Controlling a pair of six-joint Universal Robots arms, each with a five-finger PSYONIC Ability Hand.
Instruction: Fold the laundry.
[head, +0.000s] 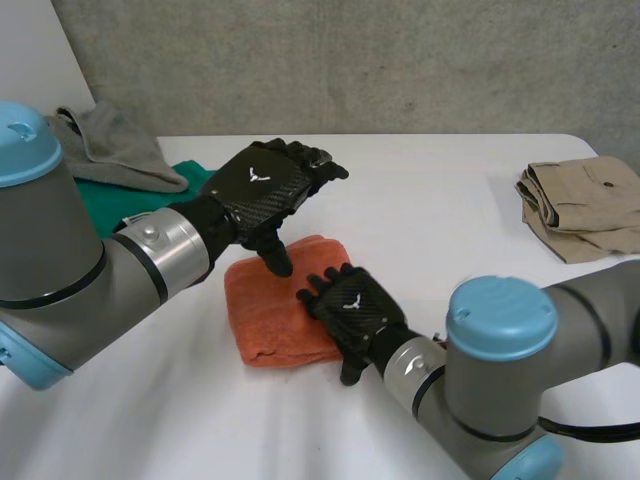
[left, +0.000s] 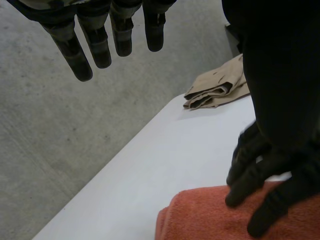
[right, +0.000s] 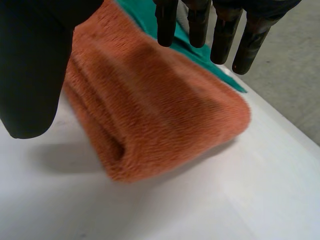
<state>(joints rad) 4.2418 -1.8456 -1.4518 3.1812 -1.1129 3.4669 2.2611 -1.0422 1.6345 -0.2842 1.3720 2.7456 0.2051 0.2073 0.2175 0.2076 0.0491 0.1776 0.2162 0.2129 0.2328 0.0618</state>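
Just over the orange towel (head: 266, 312), right hand (head: 352, 308) moves; left hand (head: 262, 185) hovers, fingers (left: 97, 47) straight.

Bright even light, soft shadow beneath orange towel (right: 150, 110)

We log a white table (head: 470, 210), matte and plain. It runs on past the fingertips of the left hand (head: 262, 183) to a straight far edge. Directly behind that edge stands a grey concrete wall (head: 380, 60), mottled and lightly pitted. To the left of that hand, a white panel (head: 28, 55) meets the concrete. Beyond the fingertips of the right hand (right: 30, 65), the table edge gives way to a grey concrete surface (right: 300, 75); we cannot tell whether it is wall or floor. Light falls evenly and diffusely across the tabletop.
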